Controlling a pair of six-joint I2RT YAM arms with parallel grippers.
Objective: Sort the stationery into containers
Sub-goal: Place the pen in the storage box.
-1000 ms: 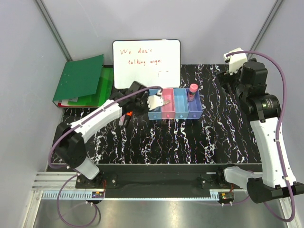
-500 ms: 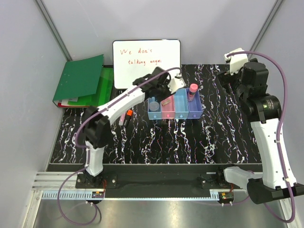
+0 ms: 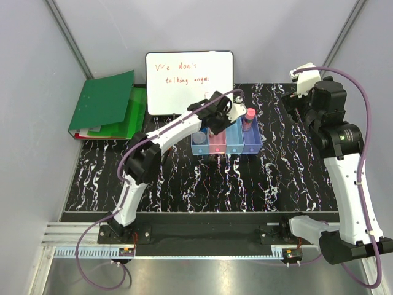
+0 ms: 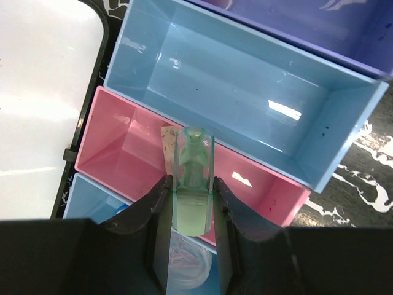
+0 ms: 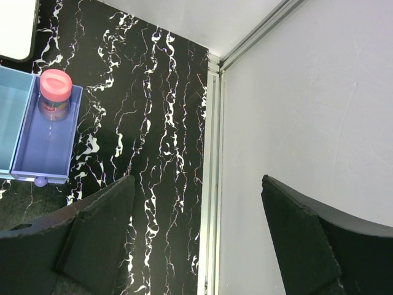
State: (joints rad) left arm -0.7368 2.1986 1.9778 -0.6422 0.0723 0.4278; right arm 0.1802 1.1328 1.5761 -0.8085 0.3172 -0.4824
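The left gripper [image 4: 191, 184] pinches a pale green marker [image 4: 193, 153] upright between its 2 fingers, over the pink bin [image 4: 116, 144] in the row of 4 containers [image 3: 226, 141]. The right gripper [image 5: 196, 183] hangs spread wide, well apart from them.

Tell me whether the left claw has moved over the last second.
Yes. The left claw has swung right, from over the left-end light blue bin to above the pink bin.

L claw [image 4: 191, 187] grips pale grn stick [image 4: 194, 157] over pink bin [image 4: 116, 144]; pink-cap bottle [image 5: 54, 92] upright in purple bin [image 5: 43, 163].
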